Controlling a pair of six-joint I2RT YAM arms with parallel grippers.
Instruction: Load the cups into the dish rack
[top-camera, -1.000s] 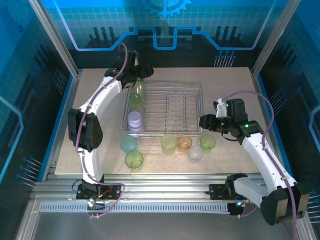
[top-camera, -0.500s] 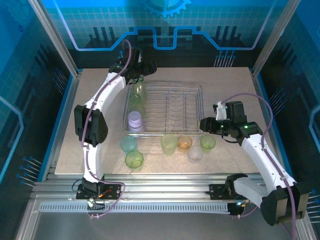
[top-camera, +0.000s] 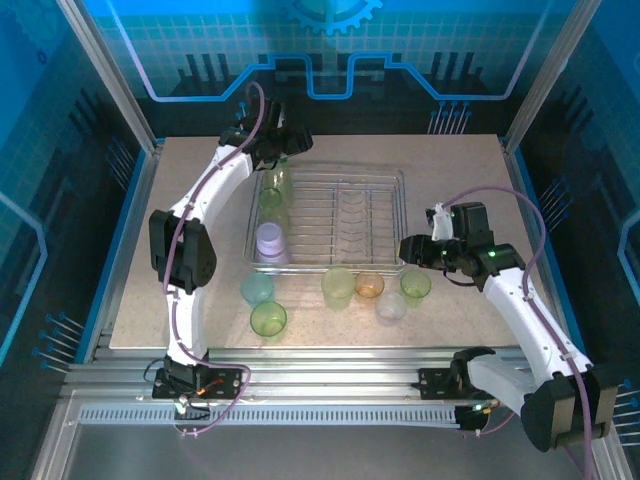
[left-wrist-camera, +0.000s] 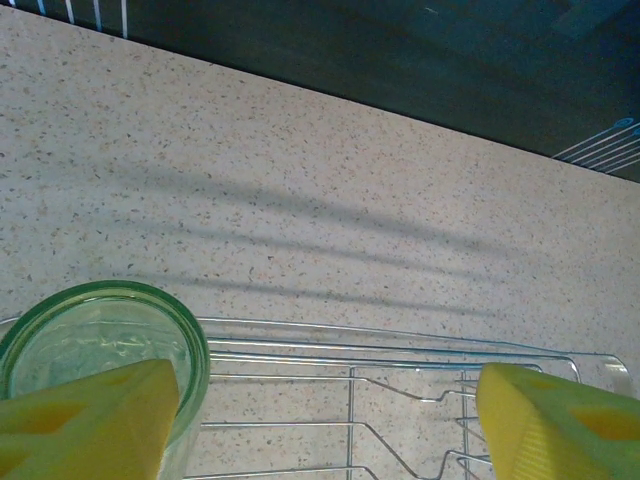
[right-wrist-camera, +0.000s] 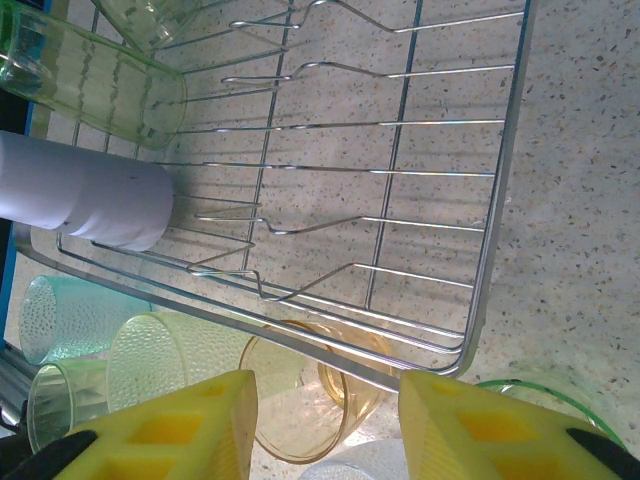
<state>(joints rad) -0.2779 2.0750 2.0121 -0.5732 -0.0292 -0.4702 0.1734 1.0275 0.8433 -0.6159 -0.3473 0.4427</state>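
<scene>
The wire dish rack (top-camera: 345, 178) holds two green cups (top-camera: 272, 192) at its far left and a lilac cup (top-camera: 270, 242) near its front left. My left gripper (top-camera: 277, 141) hovers over the rack's far-left corner, open; its left finger (left-wrist-camera: 95, 420) overlaps the rim of a green cup (left-wrist-camera: 100, 325), and bare rack wire lies between the fingers. My right gripper (top-camera: 409, 246) is open at the rack's near-right corner. Below its gap (right-wrist-camera: 325, 395) sits the amber cup (right-wrist-camera: 300, 420), outside the rack (right-wrist-camera: 500, 200).
On the table in front of the rack stand a teal cup (top-camera: 257, 289), a green cup (top-camera: 268, 319), a yellow-green cup (top-camera: 338, 287), the amber cup (top-camera: 369, 285), a clear cup (top-camera: 391, 306) and another green cup (top-camera: 415, 285). Metal frame posts border the table.
My left gripper has shifted a little to the right. The right gripper has shifted only slightly. No cup has moved.
</scene>
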